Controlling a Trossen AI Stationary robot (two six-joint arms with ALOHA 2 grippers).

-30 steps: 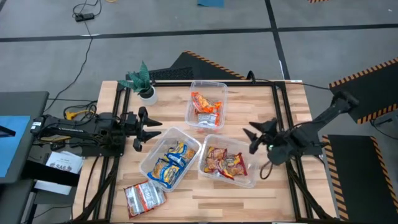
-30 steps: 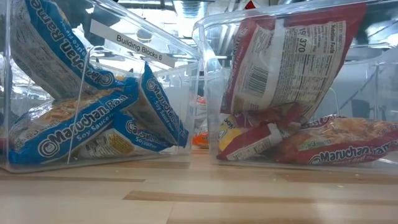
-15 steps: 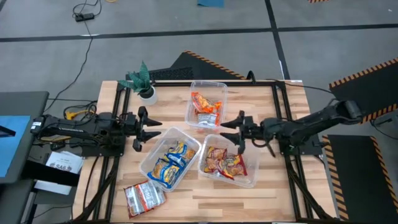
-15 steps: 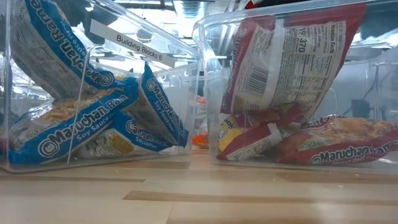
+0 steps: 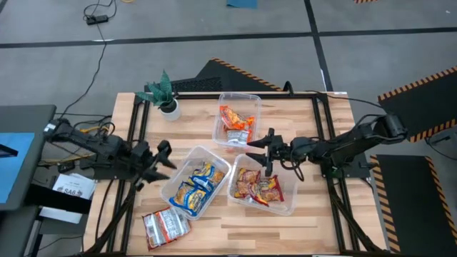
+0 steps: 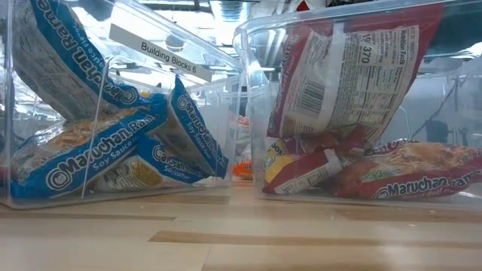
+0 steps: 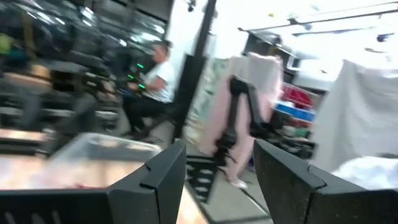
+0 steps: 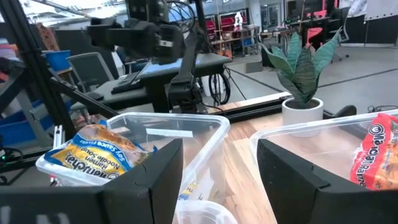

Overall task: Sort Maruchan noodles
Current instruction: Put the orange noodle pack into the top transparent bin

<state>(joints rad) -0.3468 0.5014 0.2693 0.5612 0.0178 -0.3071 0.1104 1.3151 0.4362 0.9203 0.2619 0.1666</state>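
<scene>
Orange packets (image 5: 236,120) lie in the far clear tub. Yellow-and-blue packets (image 5: 197,183) fill the near-left tub, also seen in the low view as yellow-and-blue packets (image 6: 98,150). Red packets (image 5: 259,187) fill the near-right tub, red packets (image 6: 354,98) in the low view. Two maroon-and-silver packets (image 5: 166,225) lie flat on the table's near-left corner. My right gripper (image 5: 266,151) hovers open between the far tub and the near-right tub, right gripper (image 8: 221,149) pointing toward the table's left. My left gripper (image 5: 164,158) is open beside the near-left tub's left side, left gripper (image 7: 219,146) touching nothing.
A small potted plant (image 5: 166,96) stands at the far-left corner. The three clear tubs crowd the table's middle. Bare wood shows along the near edge (image 5: 235,232) and on the right side (image 5: 314,121). A person (image 7: 155,81) sits in the room beyond the table.
My right gripper has swung from beside the near-right tub's right side toward the middle, ending above the gap between the far tub and the near-right tub. My left arm has risen at the elbow, and its gripper has shifted toward the near edge. No packet has moved.
</scene>
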